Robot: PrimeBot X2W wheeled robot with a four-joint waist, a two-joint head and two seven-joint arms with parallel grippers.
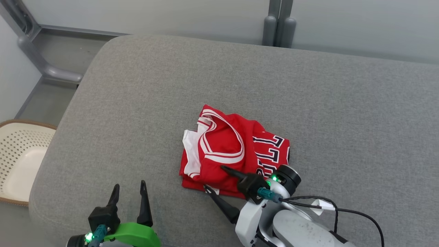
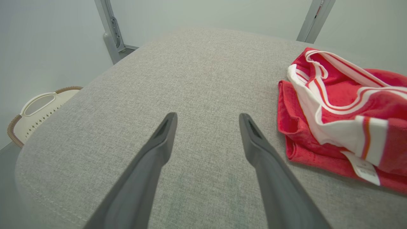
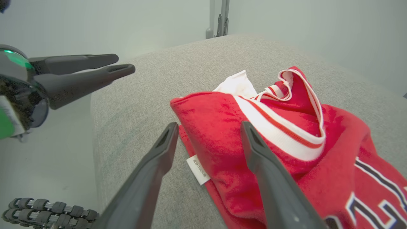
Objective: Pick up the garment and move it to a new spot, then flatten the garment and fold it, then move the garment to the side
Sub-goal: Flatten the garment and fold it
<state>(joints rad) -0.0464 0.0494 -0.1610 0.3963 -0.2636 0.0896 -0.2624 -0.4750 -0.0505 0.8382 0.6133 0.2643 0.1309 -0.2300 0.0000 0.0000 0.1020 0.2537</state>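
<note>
While the garment (image 1: pixel 226 147) lies folded on the bench (image 1: pixel 137 103), right gripper (image 1: pixel 214 177) spread at its near edge, left gripper (image 1: pixel 129 184) spread nearby.

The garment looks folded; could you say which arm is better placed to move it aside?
Probably right: the right gripper, open, straddles the garment's near edge by its label; the left gripper hangs open over bare cushion, apart from it.

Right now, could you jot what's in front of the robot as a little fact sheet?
Surface: grey fabric cushion
Garment: red T-shirt with white striped trim, loosely folded into a bundle, mid-cushion
Left end effector: open, above bare cushion, apart from the shirt
Right end effector: open, at the shirt's near edge by its white label
Beside cushion: cream perforated basket, on the robot's left
</note>
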